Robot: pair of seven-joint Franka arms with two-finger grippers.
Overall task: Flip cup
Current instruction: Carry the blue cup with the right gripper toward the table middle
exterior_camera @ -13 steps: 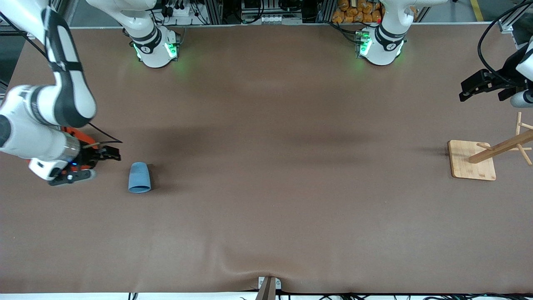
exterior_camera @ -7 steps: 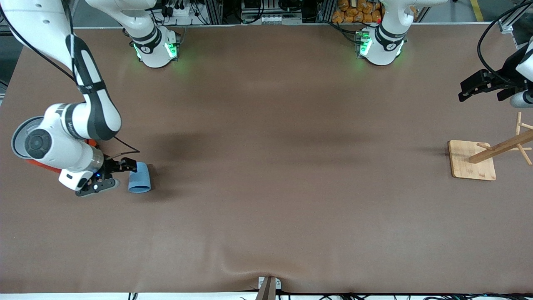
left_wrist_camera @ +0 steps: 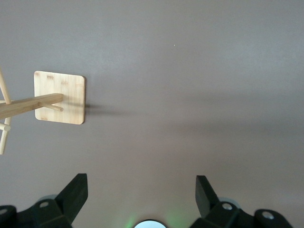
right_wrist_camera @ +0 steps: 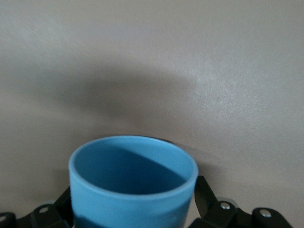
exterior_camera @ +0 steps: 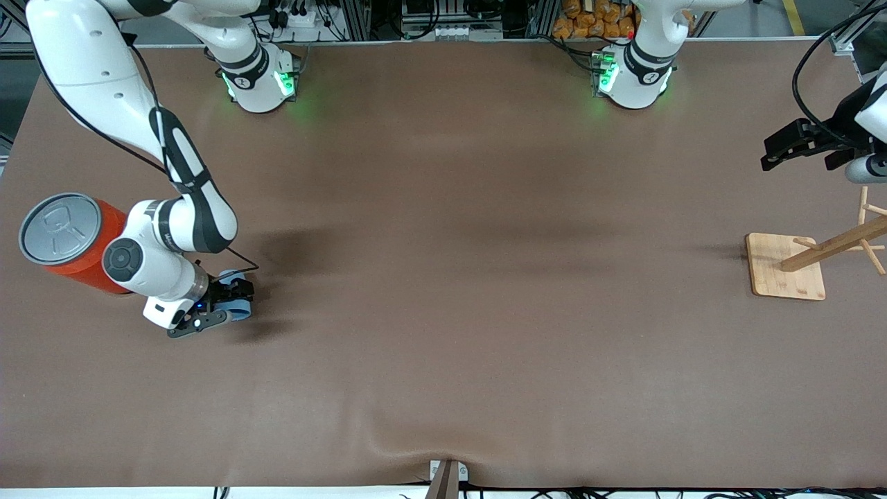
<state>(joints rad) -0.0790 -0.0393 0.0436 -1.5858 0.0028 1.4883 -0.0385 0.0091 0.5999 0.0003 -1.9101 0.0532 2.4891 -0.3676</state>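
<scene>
Right gripper point(exterior_camera: 232, 299) low at the table point(exterior_camera: 443, 277), toward the right arm's end, w/ the cup point(exterior_camera: 239, 310) between its fingers point(right_wrist_camera: 205, 197); the black pads sit on either side of the cup wall, not yet pinching it. In the right wrist view the cup's point(right_wrist_camera: 133, 183) open rim faces the camera. Orange can point(exterior_camera: 69, 239) w/ grey lid stands just beside that arm. Left gripper point(exterior_camera: 797, 145), fingers spread & holding nothing, waits up over the left arm's end, above the wooden rack point(exterior_camera: 807, 263).
</scene>
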